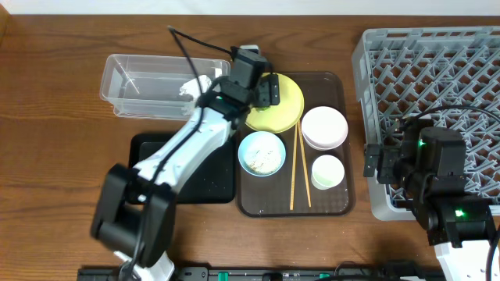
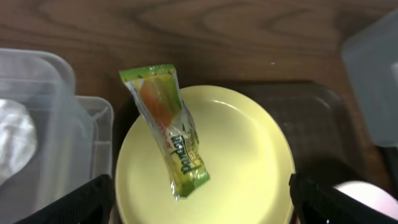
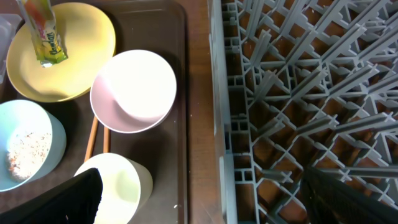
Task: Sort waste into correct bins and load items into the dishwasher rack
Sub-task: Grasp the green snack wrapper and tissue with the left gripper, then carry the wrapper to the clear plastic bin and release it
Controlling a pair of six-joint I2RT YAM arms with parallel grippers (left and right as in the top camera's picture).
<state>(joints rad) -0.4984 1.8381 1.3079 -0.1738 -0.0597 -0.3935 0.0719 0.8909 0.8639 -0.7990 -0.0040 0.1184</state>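
Above plate, left gripper spread wide, clear of wrapper.

plate 1 | bowls 2 | cup 1 | chopsticks 2 | wrapper 1 | napkin 1

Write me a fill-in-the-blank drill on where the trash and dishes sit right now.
1. The snack wrapper lies on the ____ plate.
2. The rice sits in the ____ bowl.
3. The clear tub holds a crumpled white ____.
4. The chopsticks lie on the brown ____.
Missing words: yellow; blue; napkin; tray.
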